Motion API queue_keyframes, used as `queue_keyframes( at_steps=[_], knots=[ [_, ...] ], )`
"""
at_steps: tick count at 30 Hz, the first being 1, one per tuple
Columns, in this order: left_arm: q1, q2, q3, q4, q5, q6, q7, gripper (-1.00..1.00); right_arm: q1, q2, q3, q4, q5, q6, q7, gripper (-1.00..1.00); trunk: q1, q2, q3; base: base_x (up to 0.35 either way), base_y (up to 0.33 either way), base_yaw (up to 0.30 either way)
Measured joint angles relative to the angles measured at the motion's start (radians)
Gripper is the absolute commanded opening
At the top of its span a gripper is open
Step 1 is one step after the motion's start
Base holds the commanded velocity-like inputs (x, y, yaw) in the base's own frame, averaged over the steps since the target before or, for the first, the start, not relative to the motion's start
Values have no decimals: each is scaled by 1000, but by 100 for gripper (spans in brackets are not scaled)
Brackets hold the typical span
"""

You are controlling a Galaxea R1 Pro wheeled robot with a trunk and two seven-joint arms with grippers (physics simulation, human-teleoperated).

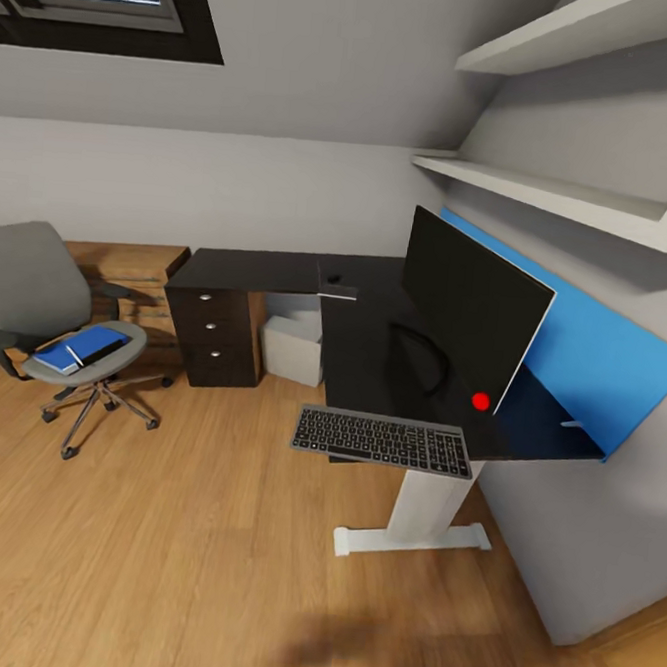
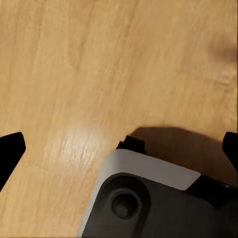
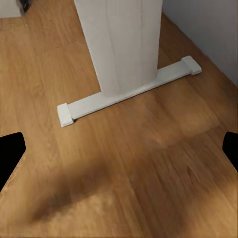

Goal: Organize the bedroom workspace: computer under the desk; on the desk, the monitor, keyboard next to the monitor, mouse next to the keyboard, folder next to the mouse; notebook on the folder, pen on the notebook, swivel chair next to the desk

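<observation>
The black desk runs along the right wall with the wide monitor standing on it. The keyboard lies at the desk's near end, overhanging its edge. Under the desk stands the light grey computer. The swivel chair is at the left, away from the desk, with the blue folder on its seat. The notebook is a small flat piece at the desk's corner, and a dark speck behind it may be the mouse. The pen is too small to make out. My left gripper and right gripper hang open over the floor.
A black drawer unit holds up the desk's left end. A low wooden shelf unit stands behind the chair. The desk's white leg and foot are close ahead of my right gripper. Wall shelves hang above a blue panel.
</observation>
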Motion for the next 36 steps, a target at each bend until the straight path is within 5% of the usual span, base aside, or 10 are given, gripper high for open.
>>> queue_keyframes(
  at_steps=[1,2,6,11,19,21,22,26,30,36],
  knots=[
    [-1,0,-1,-167,-2,31,-1,100,-7,-1,-1,-4,-1,5,0,100,4,-7,-3,0,0,0],
    [-1,2,3,-318,1,169,0,100,-65,-12,-6,-16,-7,80,-1,100,8,-14,-6,0,0,0],
    [0,-2,5,-492,1,317,1,100,-180,-33,-6,-56,-6,261,0,100,23,-42,-19,0,0,0],
    [0,-3,28,-526,29,361,1,100,-208,-108,-30,-241,-19,401,-2,100,42,-77,-34,0,0,0],
    [0,4,72,-403,48,285,1,100,-212,-170,-229,-322,-52,628,3,100,73,-133,-60,0,0,0],
    [0,4,77,-397,47,245,0,100,-212,-200,-309,-340,-68,775,18,100,80,-147,-66,0,0,0],
    [0,4,79,-394,47,218,0,100,-212,-248,-490,-368,-121,1041,60,100,84,-154,-69,0,0,0],
    [0,4,79,-394,46,208,0,100,-212,-370,-780,-385,-157,1477,88,100,100,-182,-81,0,0,0],
    [0,4,79,-394,46,207,-1,100,-213,-453,-917,-438,-171,1706,91,100,115,-210,-94,0,0,0],
    [0,3,78,-395,45,207,-1,100,-213,-518,-1003,-493,-173,1784,93,100,119,-217,-97,0,0,0]
  ],
)
